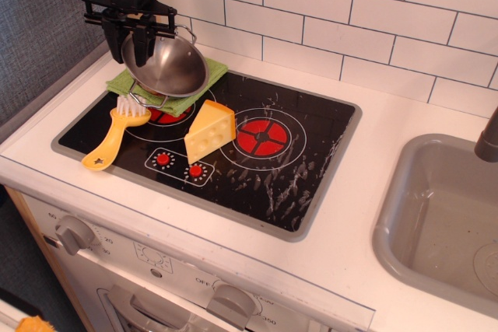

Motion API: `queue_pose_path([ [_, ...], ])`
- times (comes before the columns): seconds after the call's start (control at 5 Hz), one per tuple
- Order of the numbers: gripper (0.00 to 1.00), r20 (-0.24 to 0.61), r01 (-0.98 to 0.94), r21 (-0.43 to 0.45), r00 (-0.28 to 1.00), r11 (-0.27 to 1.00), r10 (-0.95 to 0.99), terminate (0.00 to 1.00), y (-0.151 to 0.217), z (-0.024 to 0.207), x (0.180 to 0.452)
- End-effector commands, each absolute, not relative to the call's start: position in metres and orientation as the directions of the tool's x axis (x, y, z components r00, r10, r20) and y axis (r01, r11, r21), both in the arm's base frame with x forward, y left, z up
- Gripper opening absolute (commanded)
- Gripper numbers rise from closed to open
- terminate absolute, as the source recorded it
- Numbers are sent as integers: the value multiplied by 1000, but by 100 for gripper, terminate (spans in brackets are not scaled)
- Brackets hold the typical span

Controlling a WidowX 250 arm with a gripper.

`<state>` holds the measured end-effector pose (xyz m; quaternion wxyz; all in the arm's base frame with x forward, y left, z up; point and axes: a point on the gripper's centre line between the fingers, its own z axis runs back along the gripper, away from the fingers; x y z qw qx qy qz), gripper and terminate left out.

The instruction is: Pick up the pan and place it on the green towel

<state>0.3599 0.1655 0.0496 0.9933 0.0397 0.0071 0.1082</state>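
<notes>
The shiny steel pan [167, 68] is tilted over the green towel [180, 96], which lies at the back left corner of the black stovetop [257, 169]. My black gripper [138, 46] is opening at the pan's left rim and lets it go onto the cloth. One wire loop handle [148, 101] points down toward the towel's front edge. Most of the towel is hidden under the pan.
A yellow cheese wedge [210, 131] stands on the stovetop right of the towel. A yellow dish brush [117, 135] lies in front of the towel. The tiled wall [350, 21] is close behind. A grey sink [443, 223] is at the far right.
</notes>
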Motion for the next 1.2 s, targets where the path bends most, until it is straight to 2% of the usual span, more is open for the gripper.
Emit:
queue_pose_path([
  [0.0, 100, 99, -167, 97, 983, 981, 157, 0, 163, 92, 362],
  [0.4, 100, 178, 4, 130, 984, 992, -28, 0, 120, 133, 354],
  [0.6, 100, 170, 73, 80, 982, 994, -85, 0, 86, 128, 349],
  [0.8, 100, 143, 116, 63, 982, 991, -124, 0, 67, 117, 344],
  [1.0, 100, 143, 116, 63, 982, 991, -124, 0, 67, 117, 344],
])
